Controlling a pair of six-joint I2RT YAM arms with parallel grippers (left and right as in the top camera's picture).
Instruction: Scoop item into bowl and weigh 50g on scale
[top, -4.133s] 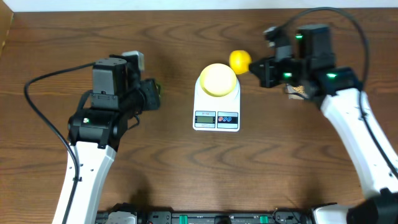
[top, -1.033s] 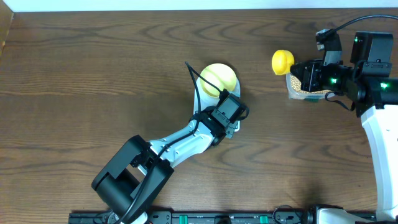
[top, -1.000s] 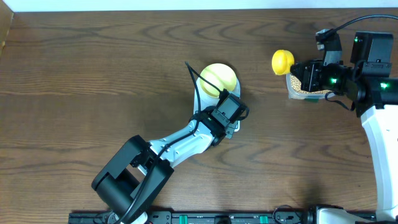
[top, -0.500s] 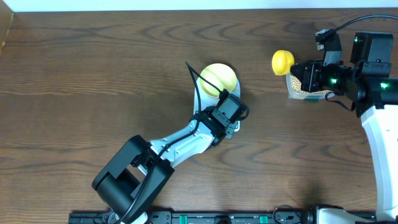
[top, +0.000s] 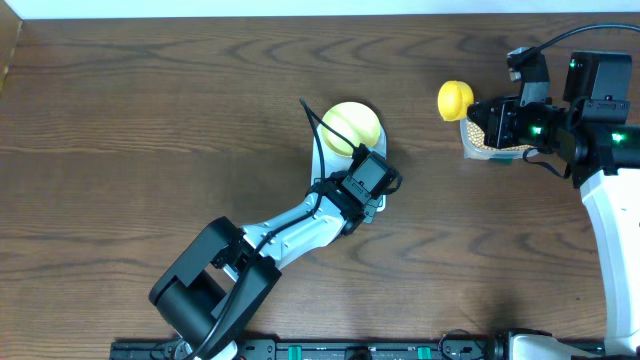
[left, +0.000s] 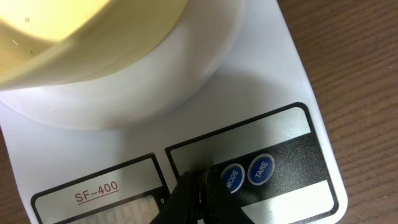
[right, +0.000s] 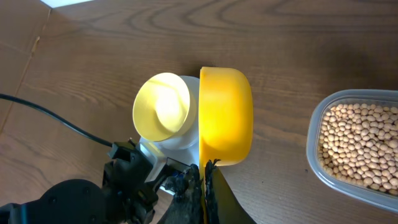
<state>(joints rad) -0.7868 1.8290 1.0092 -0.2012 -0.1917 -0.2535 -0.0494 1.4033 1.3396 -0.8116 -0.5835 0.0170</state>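
Reaches in from the lower left with the left arm (top: 290, 228), stretched slantwise across the wooden table (top: 120, 120) to its middle. Sets the left gripper (left: 198, 190) down on the scale (left: 273, 81), fingers clenched together with nothing between them. Rests the tips on the dark control strip at the left edge of the MODE button (left: 231, 178); cannot tell whether they press it. Has the TARE button (left: 261, 169) just beside, to the right, untouched. Shows the SF-400 label (left: 96, 192) at the lower left of the scale's face. Carries the bowl (top: 350, 127) upright on the scale's round platform, at the middle of the table, just beyond the left gripper.

Farther right, grasps the yellow scoop (top: 455, 98) in the right gripper (right: 204, 182), fingers clamped tight at its handle end. Holds the scoop in the air, between the scale and the tub (right: 313, 143). Has the beans (right: 357, 146) lying in that clear tub at the right of the table, partly under the right gripper in the overhead view, well apart from the bowl.
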